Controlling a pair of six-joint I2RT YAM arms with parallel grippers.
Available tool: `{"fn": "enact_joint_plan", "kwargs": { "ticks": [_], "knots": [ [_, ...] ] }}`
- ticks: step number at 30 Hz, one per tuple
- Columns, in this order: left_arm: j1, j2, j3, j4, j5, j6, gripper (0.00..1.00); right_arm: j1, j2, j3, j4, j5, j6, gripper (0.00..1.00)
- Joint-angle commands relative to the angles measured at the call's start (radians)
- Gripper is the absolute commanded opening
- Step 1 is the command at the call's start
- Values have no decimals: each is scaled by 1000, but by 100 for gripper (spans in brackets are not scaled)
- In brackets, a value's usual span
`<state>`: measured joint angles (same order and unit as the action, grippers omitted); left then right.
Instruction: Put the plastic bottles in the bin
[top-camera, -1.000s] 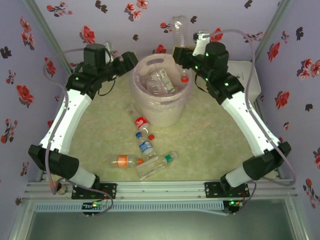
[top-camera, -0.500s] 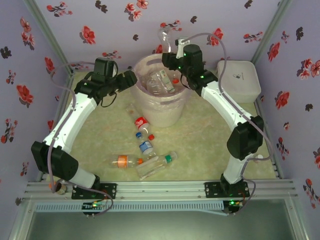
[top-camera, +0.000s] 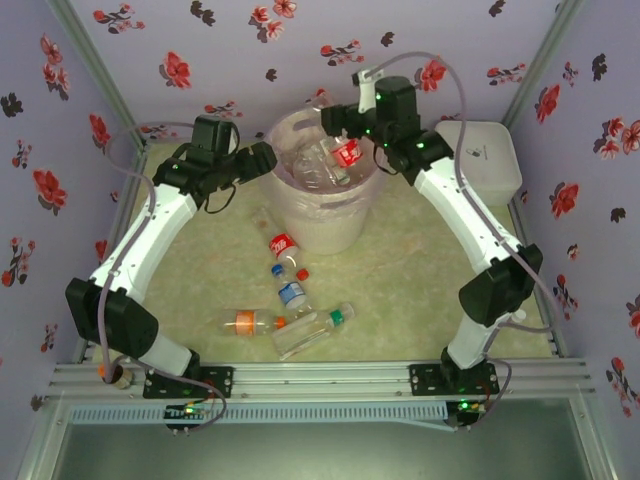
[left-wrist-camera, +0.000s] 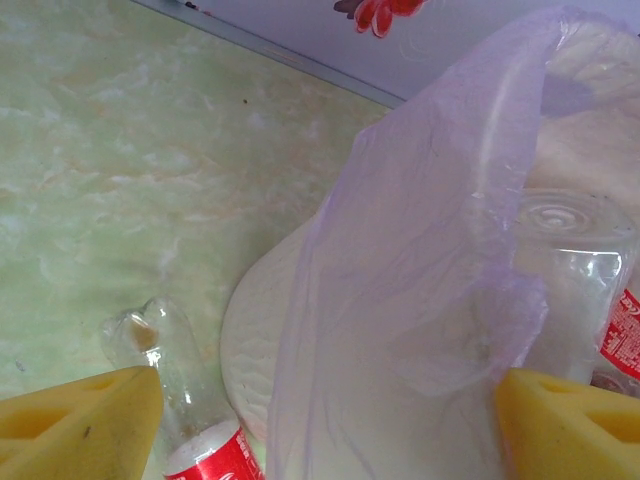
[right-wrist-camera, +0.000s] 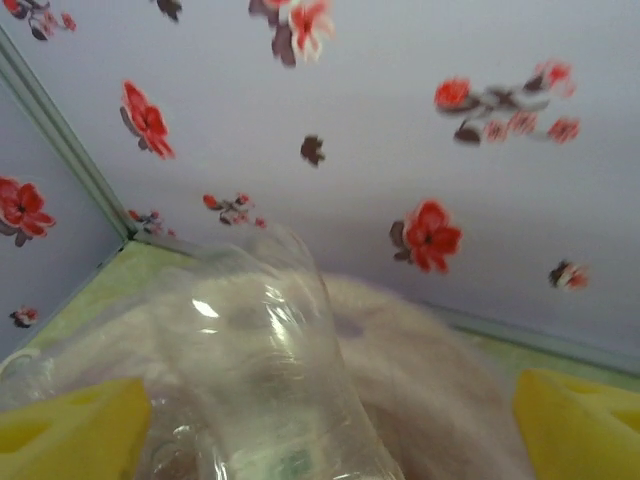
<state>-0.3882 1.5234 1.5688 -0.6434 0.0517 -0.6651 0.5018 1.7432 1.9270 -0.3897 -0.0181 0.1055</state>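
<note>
The bin, a pale bucket lined with a pinkish bag, stands at the middle back and holds several clear bottles. My right gripper hangs over its far rim, open. A clear bottle lies loose between its wide-apart yellow pads, over the bin's mouth. My left gripper is open against the bin's left wall, the bag between its pads. On the table lie a red-label bottle, also at the left wrist view's bottom edge, a blue-label bottle, an orange-label bottle and a green-capped bottle.
A white square lidded box sits at the back right beside the right arm. Flowered walls close in the back and both sides. A red cap is on the red-label bottle's neck.
My right gripper moved down a little over the bin, bringing its clear bottle down from upright to the bin's mouth. The left arm edged slightly toward the bin.
</note>
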Motion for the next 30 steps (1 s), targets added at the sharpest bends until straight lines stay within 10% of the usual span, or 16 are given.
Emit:
{"fn": "enact_joint_plan", "kwargs": {
  "ticks": [1,11,16,21,30],
  "knots": [
    [-3,24,-7,-45,-41,51,85,-1,20,140,-132,69,-45,81],
    [-20,28,2,-71,-47,101,85,65,267,463,-166,133,-58,62],
    [-28,28,-1,-76,-51,114,85,67,427,667,-194,194,-61,99],
    [-32,30,12,-83,-52,121,85,67,516,745,-270,271,-118,99],
    [-33,31,25,-85,-59,118,85,67,438,658,-253,273,-123,60]
  ]
}}
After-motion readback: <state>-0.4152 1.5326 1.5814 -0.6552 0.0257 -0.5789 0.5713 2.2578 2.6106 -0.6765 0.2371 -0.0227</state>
